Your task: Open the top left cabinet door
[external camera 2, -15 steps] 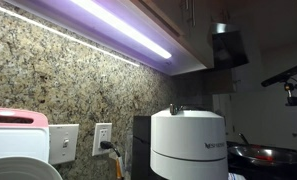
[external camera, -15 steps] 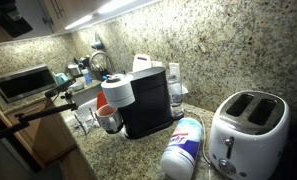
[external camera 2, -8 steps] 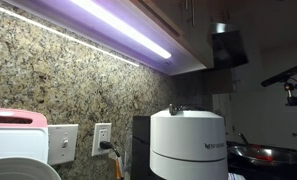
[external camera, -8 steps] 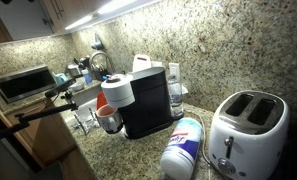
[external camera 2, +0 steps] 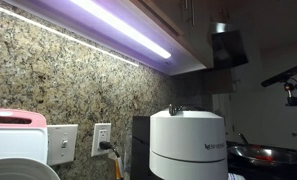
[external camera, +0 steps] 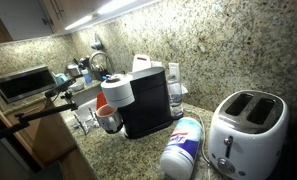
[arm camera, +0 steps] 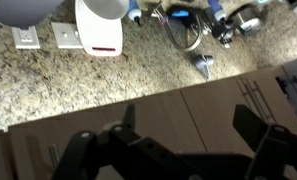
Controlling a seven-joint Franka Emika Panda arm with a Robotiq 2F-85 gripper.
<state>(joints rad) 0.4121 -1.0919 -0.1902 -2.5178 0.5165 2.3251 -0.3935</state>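
In the wrist view the fingers (arm camera: 246, 122) enter from 6 o'clock, spread wide and holding nothing. Just beyond them run pale cabinet fronts (arm camera: 178, 112), two panels meeting at a seam. A pair of slim dark handles (arm camera: 254, 95) shows toward 3 o'clock. From this view I cannot tell which panel is the one to open. Farther off lies the granite backsplash (arm camera: 138, 70), with wall outlets (arm camera: 28, 38) at 11 o'clock.

In an exterior view the top left cabinet door (external camera: 24, 14) sits at 11 o'clock, above the under-cabinet light, and it looks shut. The fingers are outside that frame. Below, the countertop (external camera: 128, 158) carries a black coffee machine (external camera: 148, 100), a wipes tub (external camera: 185, 145) lying on its side, and a white toaster (external camera: 250, 125) at 4 o'clock.

The door is probably a stiff, flat panel, light on its hinges, and should swing out in an arc rather than pull straight. Its smooth face offers no purchase, so the handle is the place to grip. The fingers should close across the bar near its middle. The bar is thin and could slip out if the pull leaves the arc.
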